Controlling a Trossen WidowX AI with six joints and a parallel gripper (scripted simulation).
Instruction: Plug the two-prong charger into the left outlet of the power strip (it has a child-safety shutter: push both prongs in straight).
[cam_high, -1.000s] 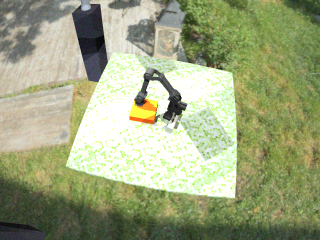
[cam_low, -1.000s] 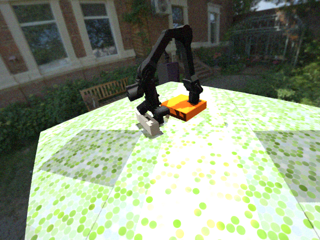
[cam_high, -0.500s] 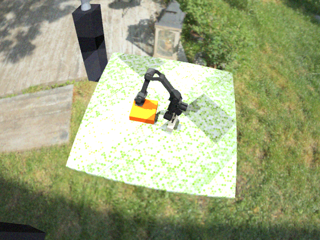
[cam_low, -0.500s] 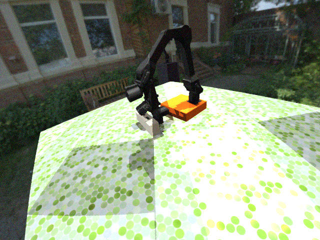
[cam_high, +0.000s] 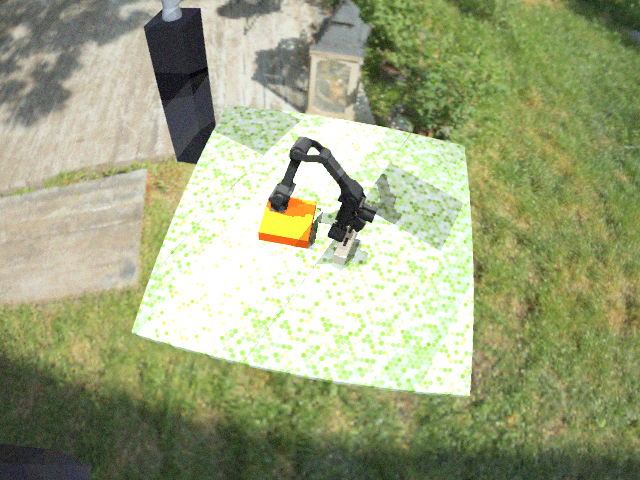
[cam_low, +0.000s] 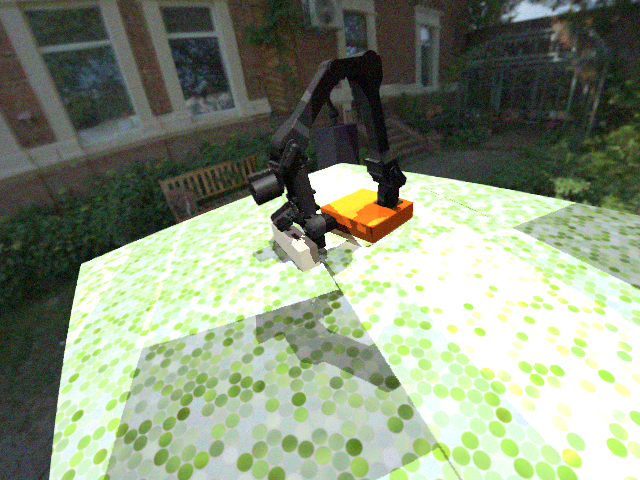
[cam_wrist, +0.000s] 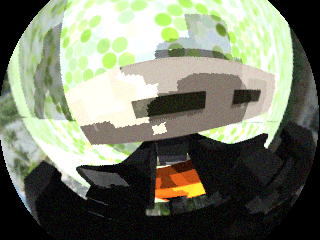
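The beige power strip (cam_high: 342, 254) (cam_low: 305, 255) (cam_wrist: 215, 118) lies on the table, with two dark recesses showing in the wrist view, a long one left of the middle and a smaller one at the right. My gripper (cam_high: 346, 233) (cam_low: 301, 228) (cam_wrist: 168, 132) is low over the strip, shut on the charger. The charger (cam_wrist: 172, 150) is a small dark block between the fingertips, at the strip's near edge in that view, below the long recess. Its prongs are hidden, and I cannot tell whether it touches the strip. In the top and exterior views the fingers cover the charger.
An orange box (cam_high: 285, 224) (cam_low: 351, 204) (cam_wrist: 172, 191) stands under the arm's base, beside the strip. The table (cam_high: 310, 330) (cam_low: 491, 320) has a green-dotted top with hard shadows across it. A tall dark block (cam_high: 180, 77) stands past the table's left back edge.
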